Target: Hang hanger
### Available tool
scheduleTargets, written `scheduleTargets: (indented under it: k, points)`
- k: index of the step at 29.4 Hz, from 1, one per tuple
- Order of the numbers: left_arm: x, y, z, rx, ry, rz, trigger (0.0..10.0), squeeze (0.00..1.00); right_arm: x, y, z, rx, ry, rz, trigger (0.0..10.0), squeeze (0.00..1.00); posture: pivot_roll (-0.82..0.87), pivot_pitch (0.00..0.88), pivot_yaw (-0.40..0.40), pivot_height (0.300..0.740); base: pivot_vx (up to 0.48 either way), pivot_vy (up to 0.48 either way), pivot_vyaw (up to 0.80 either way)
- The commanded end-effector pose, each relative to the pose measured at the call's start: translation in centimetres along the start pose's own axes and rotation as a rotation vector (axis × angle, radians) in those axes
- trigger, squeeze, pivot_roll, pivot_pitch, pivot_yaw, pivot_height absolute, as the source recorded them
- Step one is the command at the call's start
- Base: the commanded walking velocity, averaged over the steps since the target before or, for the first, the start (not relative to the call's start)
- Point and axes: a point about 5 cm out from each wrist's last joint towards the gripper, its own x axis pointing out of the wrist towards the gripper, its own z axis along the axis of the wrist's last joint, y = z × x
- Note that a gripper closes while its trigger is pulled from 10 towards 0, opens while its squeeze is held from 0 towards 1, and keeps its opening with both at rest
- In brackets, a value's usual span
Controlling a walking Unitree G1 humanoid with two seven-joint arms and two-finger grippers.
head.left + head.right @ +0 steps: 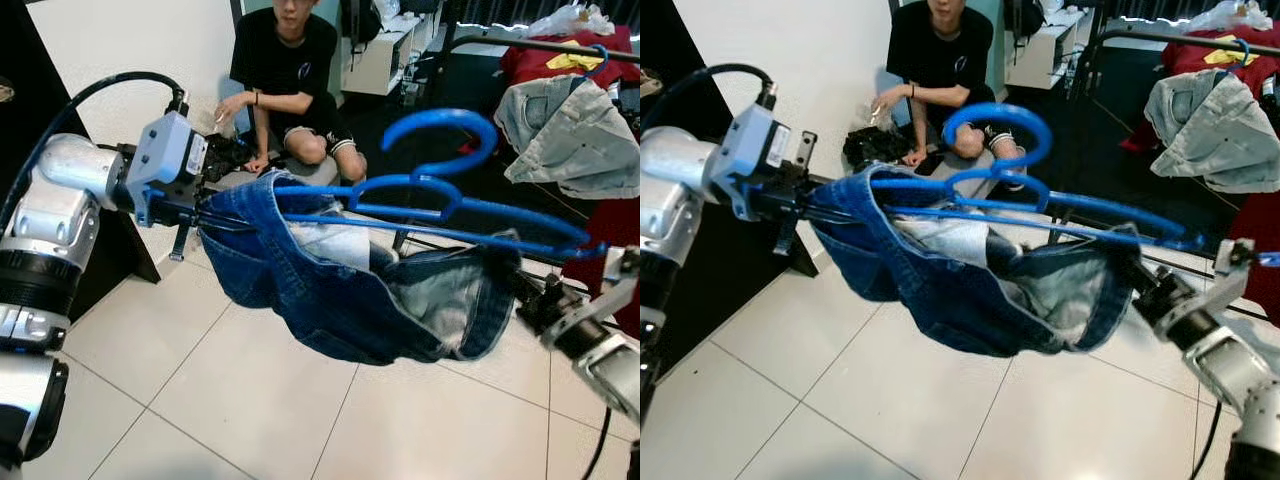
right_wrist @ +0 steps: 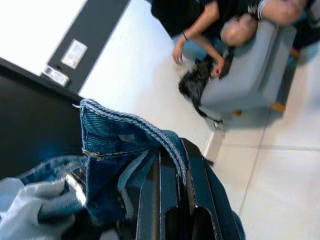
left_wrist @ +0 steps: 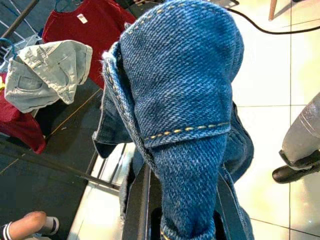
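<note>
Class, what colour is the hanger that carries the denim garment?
Bright blue hanger, clearest in the left eye view.

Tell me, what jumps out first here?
Blue jeans on a blue hanger hang stretched in mid-air between the left gripper and the right gripper, each shut on the denim. Behind them a person sits on a seat, and more clothes hang on a rack at the back right.

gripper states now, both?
Left gripper: shut on the jeans, at the hanger's left end.
Right gripper: shut on the jeans' other end.
</note>
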Motion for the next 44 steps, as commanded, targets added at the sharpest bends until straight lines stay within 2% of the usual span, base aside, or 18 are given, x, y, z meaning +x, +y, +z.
scheduleTargets:
  k: [1,8,9,10,12,14,17,25,26,27,31,32,33,35,36,38,39,44]
  points:
    - [-1.4,-0.1,0.4,0.032,0.023,-0.004,0.0,0.00,-0.5,-0.5,1.4,0.015,-0.092,-0.031,0.0,0.00,0.01,0.056,0.036,0.740,0.000,0.000,0.00]
    - [-1.0,-0.6,-0.2,0.046,0.059,-0.044,0.0,0.00,-0.2,-0.6,1.8,0.019,-0.111,-0.038,0.0,0.00,0.01,0.055,0.033,0.740,0.000,0.000,0.00]
    - [-0.5,-1.5,-1.2,0.069,0.147,-0.114,0.0,0.00,0.3,-0.3,1.8,0.011,-0.111,-0.035,0.0,0.00,0.01,0.056,0.034,0.740,0.000,0.000,0.00]
    - [-0.5,-1.5,-1.2,0.069,0.147,-0.114,0.0,0.00,0.3,-0.3,1.8,0.011,-0.111,-0.035,0.0,0.00,0.01,0.056,0.034,0.740,0.000,0.000,0.00]
    - [-0.2,-2.1,-2.0,0.081,0.219,-0.156,0.0,0.00,0.7,0.1,1.7,-0.005,-0.099,-0.032,0.0,0.00,0.01,0.057,0.034,0.740,0.000,0.000,0.00]
    - [-0.1,-2.3,-2.3,0.082,0.243,-0.162,0.0,0.00,0.9,0.3,1.7,-0.012,-0.093,-0.034,0.0,0.00,0.01,0.057,0.034,0.740,0.000,0.000,0.00]
    - [-0.4,-2.6,-3.8,0.098,0.371,-0.163,0.0,0.00,1.2,0.7,1.7,-0.020,-0.089,-0.021,0.0,0.00,0.00,0.057,0.037,0.740,0.000,0.000,0.00]
    - [-0.5,-2.4,-4.3,0.111,0.423,-0.133,0.0,0.00,1.3,1.1,1.8,-0.024,-0.087,-0.007,0.0,0.00,0.00,0.058,0.039,0.740,0.000,0.000,0.00]
    - [-0.5,-2.1,-4.4,0.116,0.433,-0.094,0.0,0.00,1.4,1.3,1.5,-0.030,-0.073,0.002,0.0,0.00,0.00,0.059,0.039,0.740,0.000,0.000,0.00]
    - [-0.5,-1.6,-4.3,0.122,0.423,-0.044,0.0,0.00,1.5,1.5,1.0,-0.045,-0.042,0.009,0.0,0.00,0.00,0.059,0.040,0.740,0.000,0.000,0.00]
    - [-0.4,-1.4,-4.1,0.115,0.395,-0.026,0.0,0.00,1.5,1.5,0.8,-0.051,-0.030,0.007,0.0,0.00,0.00,0.059,0.040,0.740,0.000,0.000,0.00]
    - [-0.3,-1.1,-3.5,0.099,0.326,-0.014,0.0,0.00,1.5,1.2,0.6,-0.056,-0.019,-0.005,0.0,0.00,0.00,0.060,0.038,0.740,0.000,0.000,0.00]
    - [0.0,-0.4,-2.1,0.045,0.167,0.041,0.0,0.00,1.4,0.9,0.3,-0.059,-0.009,-0.021,0.0,0.00,0.00,0.060,0.038,0.740,0.000,0.000,0.00]
    - [0.0,-0.4,-2.1,0.045,0.167,0.041,0.0,0.00,1.4,0.9,0.3,-0.059,-0.009,-0.021,0.0,0.00,0.00,0.060,0.038,0.740,0.000,0.000,0.00]
    - [0.2,0.0,-1.1,0.012,0.049,0.066,0.0,0.00,1.4,0.7,0.1,-0.061,-0.003,-0.032,0.0,0.00,0.00,0.060,0.038,0.740,0.000,0.000,0.00]
    - [0.2,0.0,-1.1,0.012,0.049,0.066,0.0,0.00,1.4,0.7,0.1,-0.061,-0.003,-0.032,0.0,0.00,0.00,0.060,0.038,0.740,0.000,0.000,0.00]
    - [0.2,0.0,-0.3,-0.029,-0.055,0.060,0.0,0.00,1.3,0.5,0.0,-0.064,0.000,-0.039,0.0,0.00,0.01,0.060,0.040,0.740,0.000,0.000,0.00]
    - [-0.5,-0.7,-0.1,-0.109,-0.118,0.003,0.0,0.00,1.3,0.5,0.1,-0.071,-0.003,-0.045,0.0,0.00,0.00,0.060,0.041,0.740,0.000,0.000,0.00]
